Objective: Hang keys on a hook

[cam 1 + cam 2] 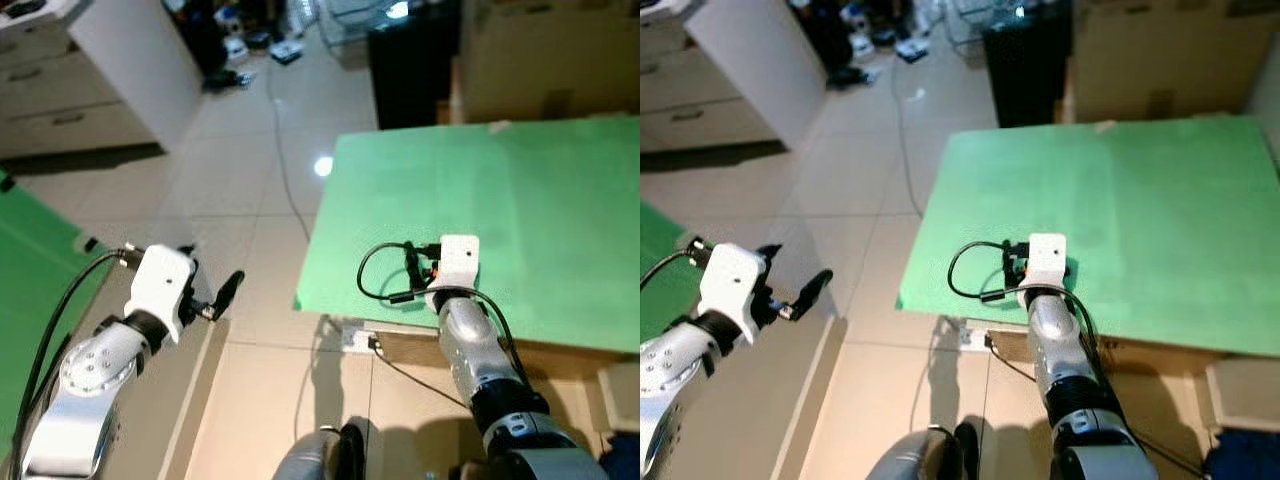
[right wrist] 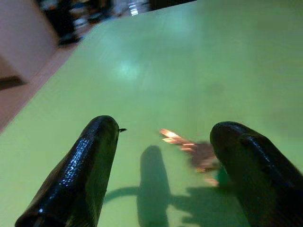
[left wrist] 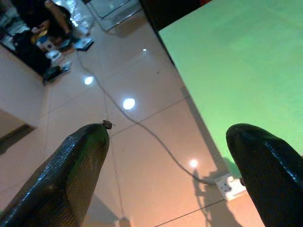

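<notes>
Between our right fingers [image 2: 102,156], which stand wide apart and hold nothing, we see a blurred coppery smear with a touch of green low on the desk [image 2: 199,56]: the keys [image 2: 191,151], too smeared to make out their shape or count. They lie on the green top just ahead of the right gripper [image 2: 165,165], nearer the finger on the view's right, and we cannot tell whether that finger touches them. From the head camera the right gripper [image 1: 425,268] sits over the near edge of the desk [image 1: 540,200], its white wrist block covering most of the fingers, and a small orange speck beside it is all we see of the keys there. A black cable [image 1: 375,270] loops out beside that wrist.

Our left fingers [image 3: 75,175] are also spread wide and empty, hanging over the tiled floor [image 3: 142,156] with the desk edge off to one side. In the left eye view the left gripper [image 1: 215,295] hovers off the desk, above a pale ledge. A thin cord [image 1: 285,170] trails across the floor toward dark clutter at the far end, too dim to identify.
</notes>
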You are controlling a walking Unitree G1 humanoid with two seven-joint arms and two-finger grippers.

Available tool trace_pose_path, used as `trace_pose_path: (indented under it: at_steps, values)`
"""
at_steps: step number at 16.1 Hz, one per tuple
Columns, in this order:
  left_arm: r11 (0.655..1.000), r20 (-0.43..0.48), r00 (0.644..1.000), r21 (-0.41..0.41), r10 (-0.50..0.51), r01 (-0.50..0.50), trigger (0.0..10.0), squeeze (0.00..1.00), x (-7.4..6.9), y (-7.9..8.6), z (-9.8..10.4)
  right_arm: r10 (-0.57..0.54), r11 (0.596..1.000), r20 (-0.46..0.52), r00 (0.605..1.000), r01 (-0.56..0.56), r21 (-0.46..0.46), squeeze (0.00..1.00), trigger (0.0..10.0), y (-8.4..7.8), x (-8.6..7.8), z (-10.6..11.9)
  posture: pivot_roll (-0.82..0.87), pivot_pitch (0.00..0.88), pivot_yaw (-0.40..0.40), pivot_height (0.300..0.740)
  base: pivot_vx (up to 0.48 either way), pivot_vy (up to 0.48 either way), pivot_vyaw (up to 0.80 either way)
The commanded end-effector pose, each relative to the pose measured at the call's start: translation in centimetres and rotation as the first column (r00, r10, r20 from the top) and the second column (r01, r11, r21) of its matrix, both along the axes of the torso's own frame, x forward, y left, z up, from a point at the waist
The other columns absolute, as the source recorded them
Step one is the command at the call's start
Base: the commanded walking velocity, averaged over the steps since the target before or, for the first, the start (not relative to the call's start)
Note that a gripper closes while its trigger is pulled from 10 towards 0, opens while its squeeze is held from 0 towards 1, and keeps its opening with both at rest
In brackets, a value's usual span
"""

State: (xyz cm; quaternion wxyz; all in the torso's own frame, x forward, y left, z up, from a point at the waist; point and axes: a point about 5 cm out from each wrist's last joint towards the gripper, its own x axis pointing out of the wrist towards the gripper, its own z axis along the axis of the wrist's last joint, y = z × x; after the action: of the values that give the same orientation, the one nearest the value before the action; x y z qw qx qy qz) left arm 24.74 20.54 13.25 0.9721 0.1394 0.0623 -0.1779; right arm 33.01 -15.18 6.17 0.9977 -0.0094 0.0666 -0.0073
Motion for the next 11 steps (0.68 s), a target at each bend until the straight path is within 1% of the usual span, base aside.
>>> trace_pose_path:
  at_steps: [1,3,6,8,11]
  values:
    - [1.000,-0.030,1.000,0.015,0.003,-0.002,10.0,0.00,-0.2,0.5,-0.2,-0.002,1.000,0.037,0.999,0.003,-0.018,0.00,10.0,0.7,0.0,0.4,0.22,0.241,0.308,0.740,0.000,0.000,0.00]
    - [1.000,-0.042,0.999,0.011,-0.004,0.004,10.0,0.00,-0.5,0.2,-0.3,-0.009,0.999,0.076,0.997,0.012,-0.043,0.00,10.0,1.0,-0.1,0.8,0.22,0.251,0.313,0.740,0.000,0.000,0.00]
    - [1.000,-0.058,0.998,0.010,-0.011,0.012,10.0,0.00,-0.9,0.3,-0.2,-0.058,0.998,0.047,0.997,0.059,-0.026,0.00,10.0,0.1,-0.5,-0.1,0.23,0.265,0.327,0.740,0.000,0.000,0.00]
    - [1.000,-0.063,0.998,0.018,-0.015,0.016,10.0,0.00,-1.0,0.4,0.0,-0.057,0.998,0.042,0.998,0.058,-0.024,0.00,10.0,-0.2,-0.5,-0.2,0.23,0.274,0.335,0.740,0.000,0.000,0.00]
    - [1.000,-0.070,0.997,0.024,-0.017,0.019,10.0,0.00,-1.3,0.4,0.2,-0.040,0.999,0.061,0.997,0.042,-0.029,0.00,10.0,-0.6,-0.3,0.2,0.24,0.279,0.335,0.740,0.000,0.000,0.00]
